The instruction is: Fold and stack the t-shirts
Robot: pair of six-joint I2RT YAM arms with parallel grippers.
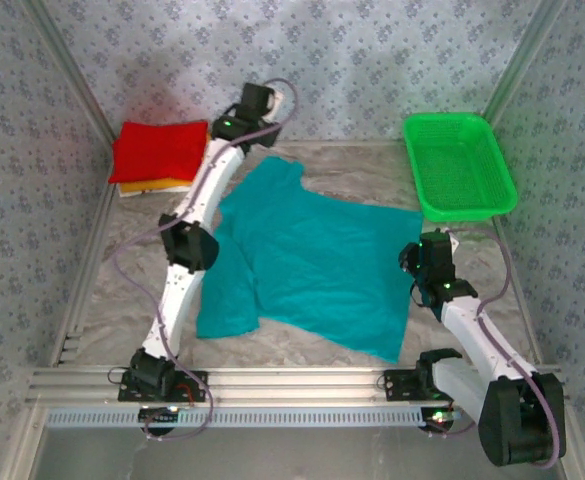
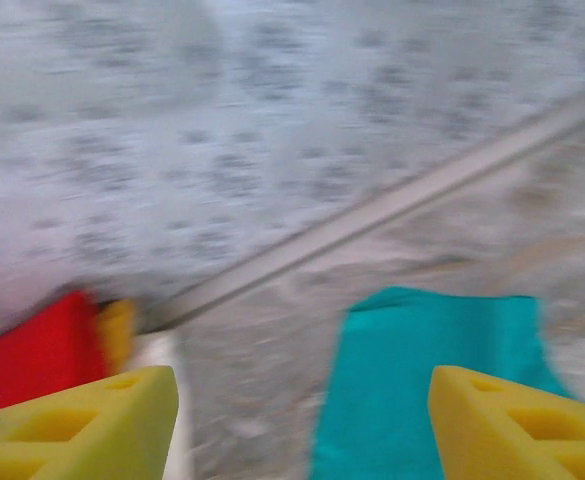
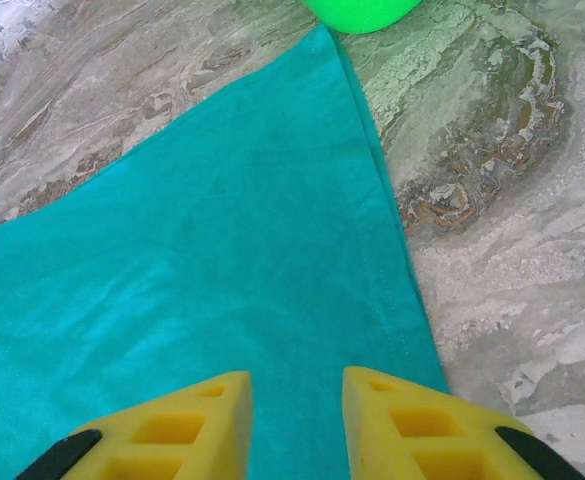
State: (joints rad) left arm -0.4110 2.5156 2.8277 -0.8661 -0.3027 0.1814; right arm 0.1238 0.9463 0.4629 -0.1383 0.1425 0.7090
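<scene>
Top external view: one teal t-shirt, spread flat mid-surface with sleeves toward my left arm, hem toward my right and its long axis running across. A folded red t-shirt lies on an orange-yellow one at far left, with the green basket at far right. My right claw, narrowly parted and gripping nothing, hangs over the hem edge and is nearer, I judge; my left claw, wide open and empty, points between the far sleeve and the red t-shirt.
</scene>
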